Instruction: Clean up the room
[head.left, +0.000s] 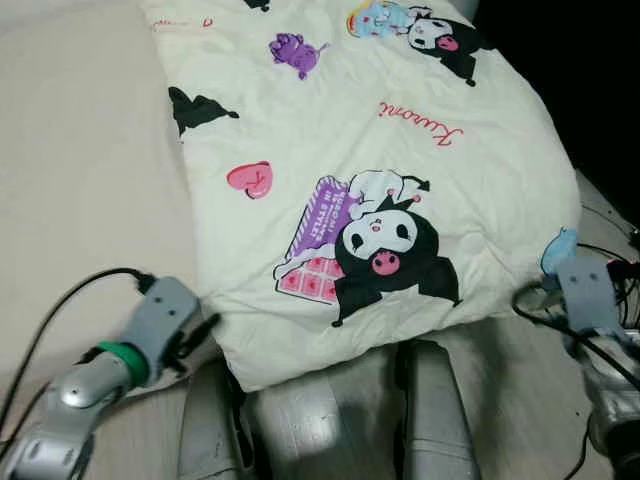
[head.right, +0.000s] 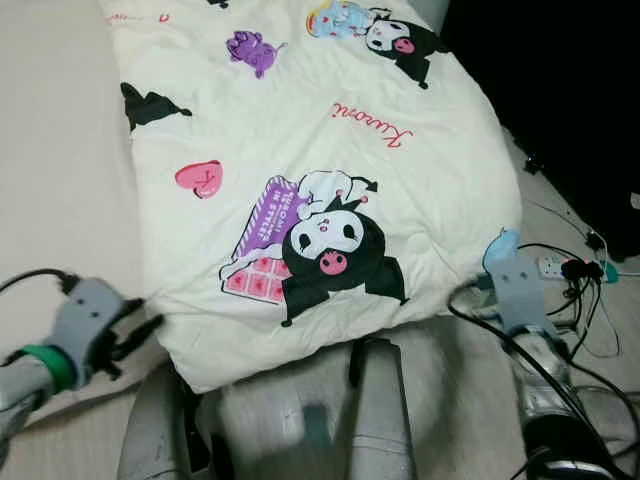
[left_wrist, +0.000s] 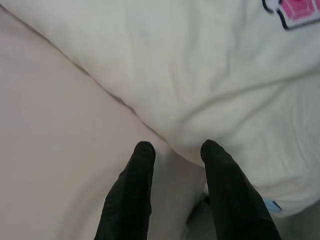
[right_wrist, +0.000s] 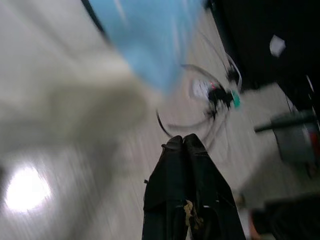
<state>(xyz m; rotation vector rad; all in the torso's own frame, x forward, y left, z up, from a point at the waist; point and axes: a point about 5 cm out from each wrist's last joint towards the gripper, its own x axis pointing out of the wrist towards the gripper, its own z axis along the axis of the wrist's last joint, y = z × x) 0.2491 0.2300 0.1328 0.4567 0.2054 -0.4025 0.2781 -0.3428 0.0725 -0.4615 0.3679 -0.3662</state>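
Observation:
A cream quilt (head.left: 350, 130) printed with cartoon characters and a pink heart lies spread over the bed. At its near left corner is my left gripper (left_wrist: 175, 150), open. Its two black fingers (left_wrist: 132, 190) hover over the beige sheet with their tips just short of the quilt's folded edge. My right gripper (right_wrist: 183, 141) is shut with nothing in it. It hangs over the floor off the quilt's near right corner, in a blurred view. A light-blue piece (head.left: 558, 250) sticks out at that corner, above my right wrist (head.left: 587, 292).
The beige sheet (head.left: 80, 150) lies bare to the left of the quilt. A power strip (head.right: 558, 267) and tangled cables lie on the floor at the right, beside a dark area. My own grey legs (head.left: 425, 400) stand against the bed's near edge.

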